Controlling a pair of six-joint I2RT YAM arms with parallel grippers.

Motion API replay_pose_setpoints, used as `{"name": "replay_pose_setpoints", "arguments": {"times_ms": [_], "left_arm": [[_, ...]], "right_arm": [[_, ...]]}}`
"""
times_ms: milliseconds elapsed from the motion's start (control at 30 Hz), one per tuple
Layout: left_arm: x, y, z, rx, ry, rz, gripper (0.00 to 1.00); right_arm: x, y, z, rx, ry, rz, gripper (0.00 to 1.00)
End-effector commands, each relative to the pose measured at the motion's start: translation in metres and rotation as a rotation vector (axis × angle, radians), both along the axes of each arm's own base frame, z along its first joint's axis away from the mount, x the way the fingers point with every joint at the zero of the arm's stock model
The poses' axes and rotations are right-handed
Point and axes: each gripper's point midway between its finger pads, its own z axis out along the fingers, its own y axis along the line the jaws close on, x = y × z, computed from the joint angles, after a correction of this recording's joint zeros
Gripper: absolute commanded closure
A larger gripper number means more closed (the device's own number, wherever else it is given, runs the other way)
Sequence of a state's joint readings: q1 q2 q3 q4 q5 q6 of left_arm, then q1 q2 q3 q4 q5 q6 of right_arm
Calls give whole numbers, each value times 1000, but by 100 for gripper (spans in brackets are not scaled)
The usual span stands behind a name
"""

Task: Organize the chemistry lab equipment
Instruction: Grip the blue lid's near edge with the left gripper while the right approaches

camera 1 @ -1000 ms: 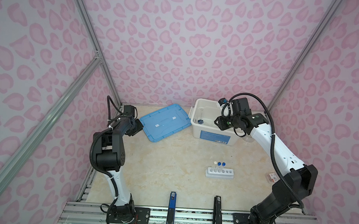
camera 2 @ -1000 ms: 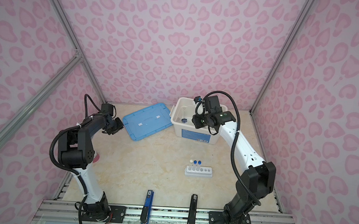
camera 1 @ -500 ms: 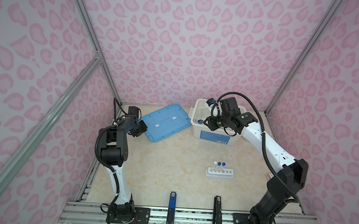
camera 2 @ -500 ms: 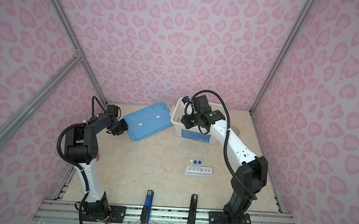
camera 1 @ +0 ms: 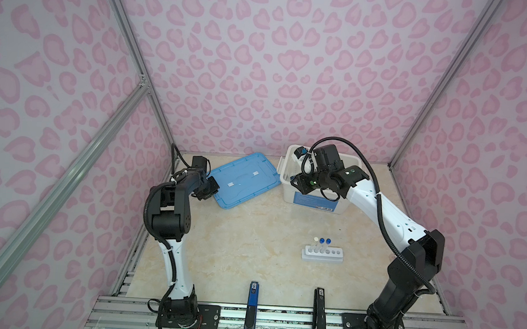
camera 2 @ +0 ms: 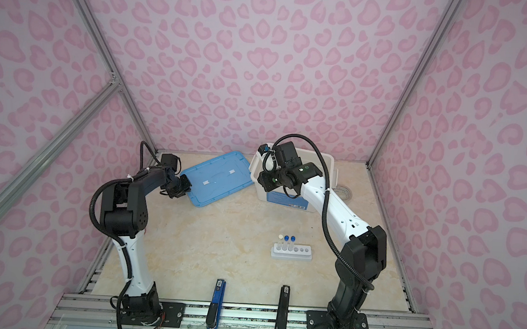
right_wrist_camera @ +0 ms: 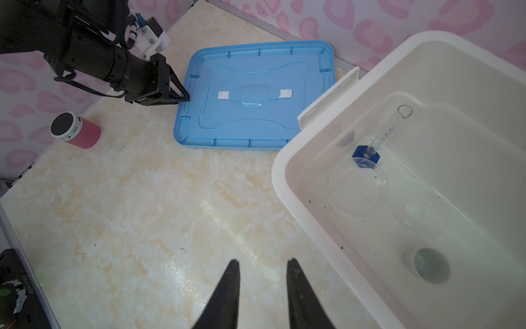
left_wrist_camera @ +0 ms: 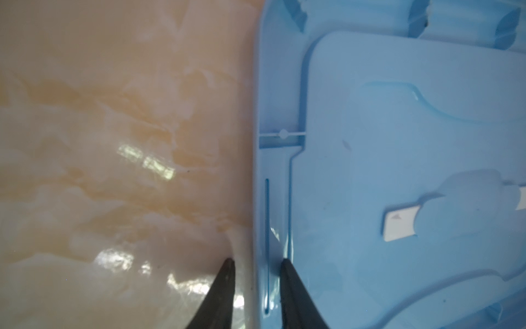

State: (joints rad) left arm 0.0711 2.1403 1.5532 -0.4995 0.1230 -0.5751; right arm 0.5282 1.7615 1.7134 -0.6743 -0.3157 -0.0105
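You have the white six-hole rack (camera 1: 322, 254) out on the surface (right_wrist_camera: 142, 213). Three capped tubes (camera 1: 321, 244) stand upright in the holes at one end, and the other three holes are empty. Its long axis runs side to side, parallel to the front rail. It sits on the right arm's half, so that arm is the nearer one.

Your right end effector (right_wrist_camera: 262, 263) hangs beside the white bin (right_wrist_camera: 284, 176), jaws apart with nothing between them. The rack lies well apart from it, toward that arm's base.

Inside the bin are the blue-based cylinder (right_wrist_camera: 375, 139), the clear round dish (right_wrist_camera: 358, 193) and the small white cup (right_wrist_camera: 429, 265).

Your left end effector (left_wrist_camera: 257, 263) straddles the rim of the blue lid (left_wrist_camera: 398, 142). One finger is outside over the surface and one over the lid, with a gap showing, so it is not yet clamped.
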Motion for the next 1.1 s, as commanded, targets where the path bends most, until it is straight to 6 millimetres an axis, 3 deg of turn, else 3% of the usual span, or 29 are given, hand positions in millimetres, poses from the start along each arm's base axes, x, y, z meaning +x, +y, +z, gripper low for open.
{"name": "replay_pose_setpoints", "arguments": {"times_ms": [0, 300, 500, 700, 867, 1067], "left_arm": [[0, 2, -4, 9, 16, 7, 72], [-1, 3, -4, 19, 17, -2, 89], [-5, 5, 8, 41, 4, -17, 96], [-18, 14, 36, 81, -25, -35, 97], [-33, 23, 73, 114, -73, -41, 97], [-61, 36, 106, 158, -119, -28, 96]], "right_arm": [[2, 3, -1, 16, -2, -3, 71], [3, 3, -8, 15, 6, -10, 73], [3, 4, -13, 17, 17, -14, 74], [4, 5, -17, 19, 27, -18, 74], [3, 12, -17, 31, 35, -2, 75], [-2, 25, -22, 31, 49, 25, 75]]}}
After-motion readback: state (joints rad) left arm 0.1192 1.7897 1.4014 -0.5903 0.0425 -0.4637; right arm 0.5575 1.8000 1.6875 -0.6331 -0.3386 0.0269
